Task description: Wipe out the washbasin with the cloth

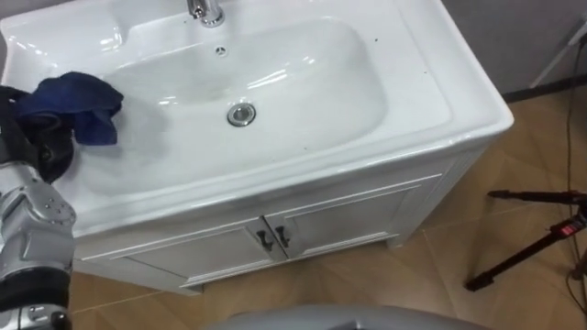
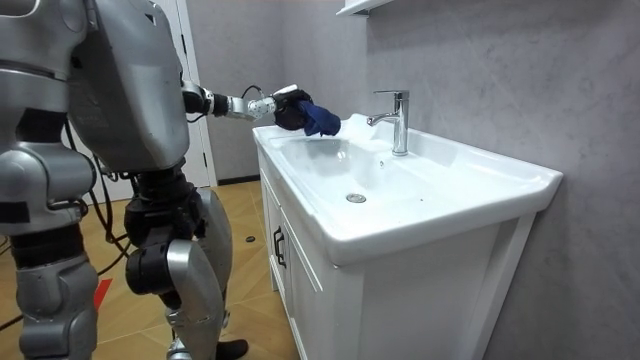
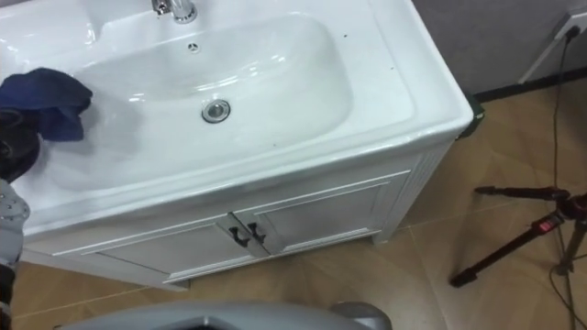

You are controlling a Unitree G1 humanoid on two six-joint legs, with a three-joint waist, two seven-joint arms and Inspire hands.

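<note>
I am holding the blue cloth bunched in my left hand, fingers curling round it, over the left ledge of the white basin, just beside the bowl. The cloth is looking soft, light and limp, with folds spilling loose from my grip. I am judging it will drape and slide easily on the glossy ceramic, and a wad taken at its middle should give the most wiping face. The basin is hard, smooth and probably slippery, fixed on its cabinet. The drain is sitting mid-bowl, the faucet at the back rim. A tripod is standing on the floor, well apart to my right.
</note>
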